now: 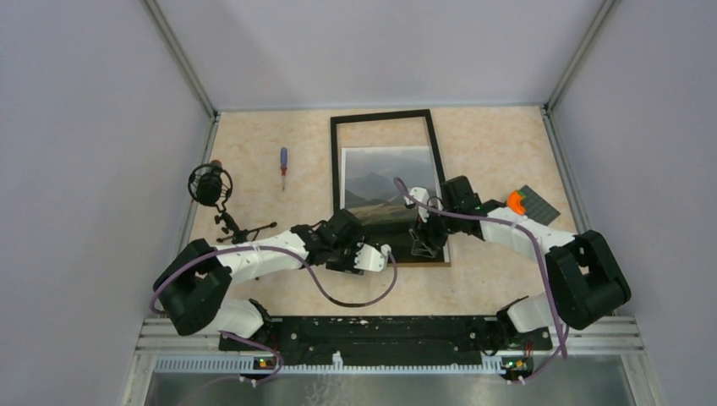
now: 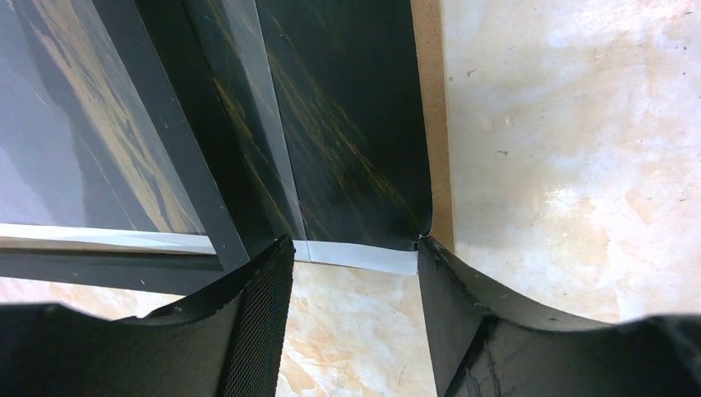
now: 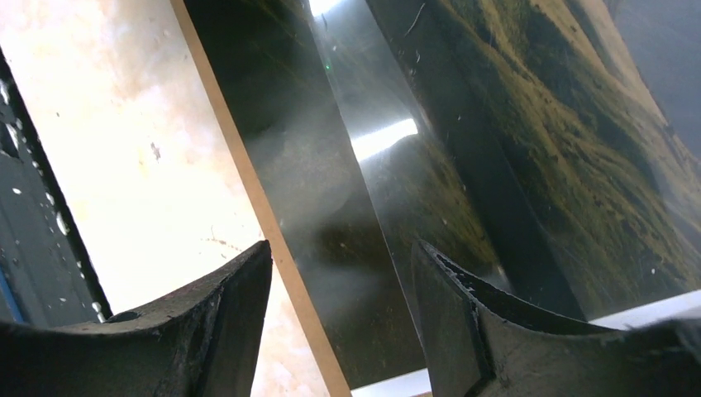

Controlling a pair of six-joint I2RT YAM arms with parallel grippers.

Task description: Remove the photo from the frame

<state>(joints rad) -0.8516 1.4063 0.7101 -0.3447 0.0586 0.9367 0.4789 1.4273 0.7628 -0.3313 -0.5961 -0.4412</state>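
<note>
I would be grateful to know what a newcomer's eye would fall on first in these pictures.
The mountain photo at the centre of the table, sticking partly out of the near end of the black frame. Next, the left gripper and right gripper, both open, poised at the photo's near end. A small screwdriver lies left of the frame.

My claw (image 3: 340, 252) hangs over the photo (image 3: 595, 149), its two dark fingers (image 3: 207, 322) spread apart with nothing pinched between them. The photo, all green-brown hillsides, has a bright streak of glare (image 3: 382, 139) on it and a dark straight bar (image 3: 493, 190) crossing it on a slant. Its white edge (image 3: 641, 313) shows beside my right finger. Along the photo's left side runs a thin brown board edge (image 3: 248, 190), and left of that lies the pale marbled table (image 3: 107, 124), under my left finger.
</note>
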